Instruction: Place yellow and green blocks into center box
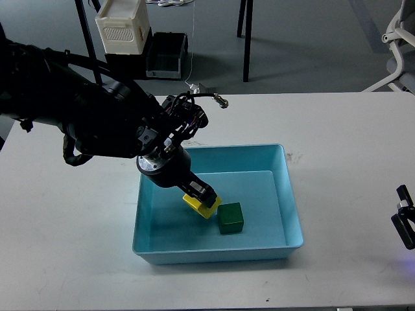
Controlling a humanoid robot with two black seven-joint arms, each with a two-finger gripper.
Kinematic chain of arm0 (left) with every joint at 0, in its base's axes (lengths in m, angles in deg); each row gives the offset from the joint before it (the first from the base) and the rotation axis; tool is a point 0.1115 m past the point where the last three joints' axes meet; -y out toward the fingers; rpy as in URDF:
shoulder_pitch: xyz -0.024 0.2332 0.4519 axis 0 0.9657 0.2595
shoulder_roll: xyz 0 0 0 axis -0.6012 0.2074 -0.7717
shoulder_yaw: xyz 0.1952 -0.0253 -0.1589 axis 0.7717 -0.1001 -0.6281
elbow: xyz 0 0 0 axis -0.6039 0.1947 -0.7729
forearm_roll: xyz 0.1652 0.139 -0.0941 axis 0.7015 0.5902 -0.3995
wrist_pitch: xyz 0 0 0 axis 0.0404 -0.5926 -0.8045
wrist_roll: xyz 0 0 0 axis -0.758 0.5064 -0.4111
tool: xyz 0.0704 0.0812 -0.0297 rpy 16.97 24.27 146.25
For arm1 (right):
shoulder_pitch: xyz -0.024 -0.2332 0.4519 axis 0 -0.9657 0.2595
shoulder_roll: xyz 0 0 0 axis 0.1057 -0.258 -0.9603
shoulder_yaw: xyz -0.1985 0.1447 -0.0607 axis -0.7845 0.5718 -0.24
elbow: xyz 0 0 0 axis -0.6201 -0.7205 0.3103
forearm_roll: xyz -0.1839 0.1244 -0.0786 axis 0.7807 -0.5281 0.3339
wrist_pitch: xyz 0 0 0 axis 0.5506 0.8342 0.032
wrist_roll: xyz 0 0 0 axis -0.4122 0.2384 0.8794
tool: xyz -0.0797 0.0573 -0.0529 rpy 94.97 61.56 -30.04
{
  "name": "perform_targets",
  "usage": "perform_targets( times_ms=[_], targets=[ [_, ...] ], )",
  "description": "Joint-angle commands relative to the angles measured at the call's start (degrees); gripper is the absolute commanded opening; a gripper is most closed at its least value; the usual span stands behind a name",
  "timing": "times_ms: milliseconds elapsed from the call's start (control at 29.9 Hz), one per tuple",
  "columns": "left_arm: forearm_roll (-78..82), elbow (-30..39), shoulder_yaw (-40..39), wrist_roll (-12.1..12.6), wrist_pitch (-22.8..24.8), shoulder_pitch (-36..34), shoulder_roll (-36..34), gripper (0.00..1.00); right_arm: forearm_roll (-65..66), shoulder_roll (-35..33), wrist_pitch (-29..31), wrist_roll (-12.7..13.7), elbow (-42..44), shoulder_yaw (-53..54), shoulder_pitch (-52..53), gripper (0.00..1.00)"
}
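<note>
A light blue box (pixel 288 201) sits in the middle of the white table. A green block (pixel 230 218) rests on the box floor. My left gripper (pixel 201 196) reaches down into the box and is shut on a yellow block (pixel 201 207), which is tilted and close to the left side of the green block. Whether the yellow block touches the floor cannot be told. My right gripper (pixel 404 223) shows at the right edge, low, away from the box; its fingers cannot be told apart.
The white table (pixel 337 129) extends around the box. Beyond its far edge stand a white crate (pixel 123 26), a black case (pixel 166 55) and a chair leg (pixel 246 39). A small cable plug (pixel 196 87) lies at the table's far edge.
</note>
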Motion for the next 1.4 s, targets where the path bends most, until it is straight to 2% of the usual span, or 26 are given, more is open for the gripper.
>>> perform_targets(
  times_ms=[0, 67, 167, 201, 267, 435, 501, 535, 568, 669, 702, 1070, 1371],
  targets=[
    [0.0, 0.0, 0.0, -0.27, -0.91, 0.0, 0.0, 0.84, 0.02, -0.09, 0.0, 0.0, 0.04, 0.1, 0.0, 1.0],
    [0.09, 0.09, 0.08, -0.27, -1.35, -0.09, 0.0, 0.69, 0.02, 0.0, 0.0, 0.0, 0.04, 0.1, 0.0, 1.0],
    [0.35, 0.09, 0.26, 0.52, -1.09, -0.18, 0.0, 0.31, -0.07, -0.09, 0.0, 0.0, -0.05, 0.1, 0.0, 1.0],
    [0.44, 0.09, 0.69, 0.61, -1.26, -0.18, 0.0, 0.24, -0.07, -0.09, 0.0, 0.0, -0.05, 0.1, 0.0, 1.0],
    [0.53, 0.7, 2.1, 0.87, -1.96, -0.7, 0.0, 0.14, -0.07, -0.09, 0.0, 0.0, -0.05, 0.1, 0.0, 1.0],
    [0.62, 1.58, 3.07, 1.23, -6.18, -1.32, 0.0, 0.05, -0.07, -0.09, 0.0, 0.0, 0.04, 0.19, 0.0, 1.0],
    [0.62, 1.58, 2.81, 1.05, -6.1, -1.58, 0.0, 0.1, -0.07, -0.09, 0.0, 0.0, 0.04, 0.19, 0.0, 1.0],
    [0.44, 1.5, 2.63, 0.7, -6.01, -1.59, 0.0, 0.19, -0.07, -0.09, 0.0, 0.0, 0.04, 0.19, 0.0, 1.0],
    [0.27, 1.5, 2.28, 0.26, -5.84, -1.59, 0.0, 0.41, -0.07, -0.09, 0.0, 0.0, 0.04, 0.19, 0.0, 1.0],
    [-0.35, 1.58, 2.02, -0.88, -5.75, -1.32, 0.0, 0.84, 0.02, 0.0, 0.0, 0.0, 0.04, 0.1, 0.0, 1.0],
    [-0.78, 1.58, 2.02, -1.49, -5.83, -1.24, 0.0, 0.9, -0.07, -0.09, 0.0, 0.0, -0.05, 0.01, 0.0, 1.0],
    [-1.84, 0.45, 2.11, -2.11, -6.62, -0.88, 0.0, 0.91, 0.02, 0.0, 0.0, 0.0, -0.13, 0.01, 0.0, 1.0],
    [-9.58, -8.52, -3.86, -2.91, -10.67, 0.17, 0.0, 0.91, -0.07, -0.09, 0.0, 0.0, -0.14, 0.1, 0.0, 1.0]
  ],
)
